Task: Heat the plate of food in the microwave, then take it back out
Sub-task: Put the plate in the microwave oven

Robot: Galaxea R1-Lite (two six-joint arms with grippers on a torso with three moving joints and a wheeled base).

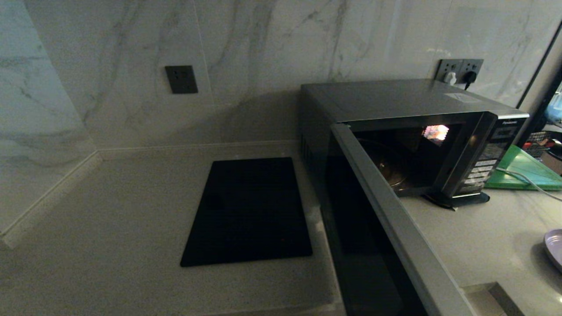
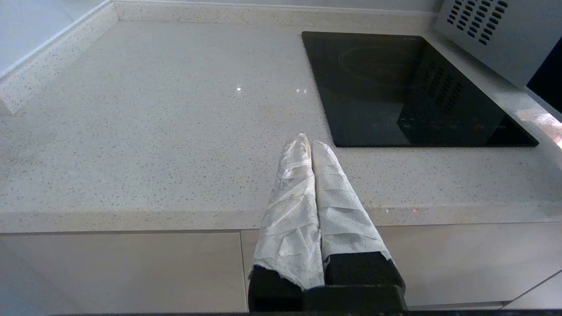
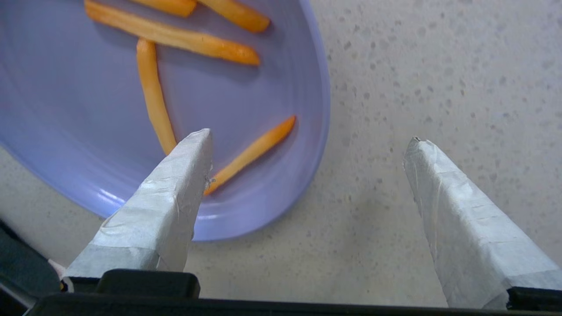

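Observation:
The silver-grey microwave (image 1: 408,105) stands at the back right of the counter with its dark glass door (image 1: 364,228) swung wide open toward me; the cavity is lit and shows only its glass turntable. The lavender plate of food (image 3: 153,101), holding several yellow-orange sticks, rests on the counter; only its edge (image 1: 554,248) shows at the far right of the head view. My right gripper (image 3: 309,136) hovers open just above the counter, one finger over the plate's rim, the other over bare counter. My left gripper (image 2: 307,141) is shut and empty, parked over the counter's front edge.
A flat black glass cooktop (image 1: 248,210) is set into the counter left of the microwave. A green board (image 1: 524,169) with a white cable lies to the microwave's right. Wall sockets (image 1: 459,70) sit behind it. The open door juts far out across the counter.

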